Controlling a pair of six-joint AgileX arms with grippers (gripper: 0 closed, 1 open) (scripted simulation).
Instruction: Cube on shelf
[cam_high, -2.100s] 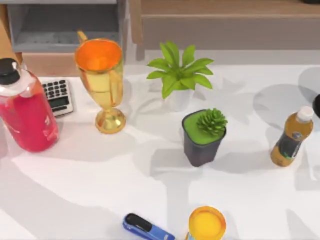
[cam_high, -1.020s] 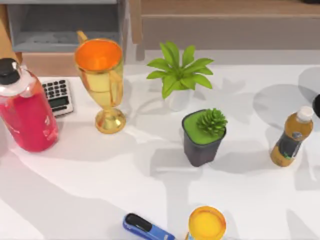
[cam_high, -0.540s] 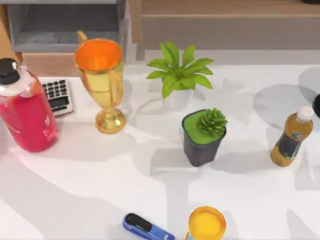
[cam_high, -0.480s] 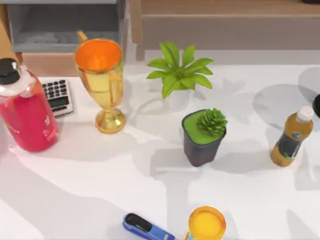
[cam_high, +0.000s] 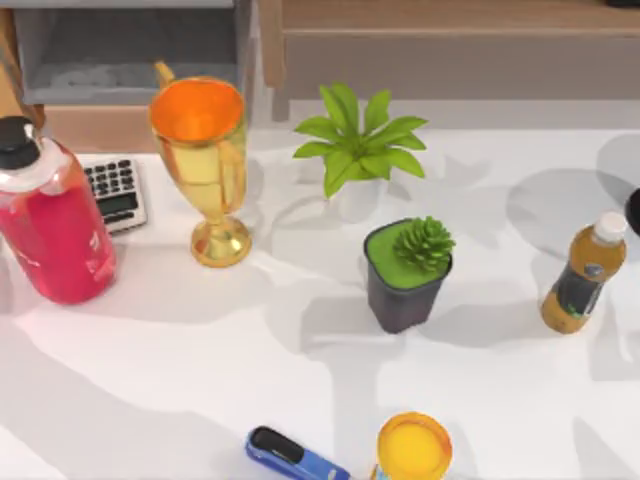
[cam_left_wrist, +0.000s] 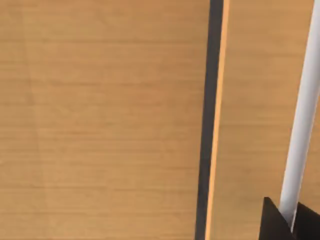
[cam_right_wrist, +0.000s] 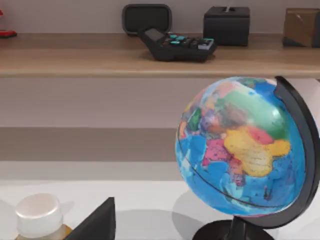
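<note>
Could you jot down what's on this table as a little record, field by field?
shelf: wooden board along the table's back
cubby: grey compartment at back left
left side: red bottle, calculator, gold trophy cup
middle: leafy plant, dark plant pot
right side: amber bottle, globe
front edge: blue stapler, yellow cup

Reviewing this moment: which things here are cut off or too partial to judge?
- Top view: the shelf runs past the upper edge, so its surface is mostly unseen; the stapler and yellow cup are cut by the lower edge.
- Right wrist view: the globe hides the table behind it; the bottle shows little beyond its cap.
- Left wrist view: close wooden panels block everything beyond.
</note>
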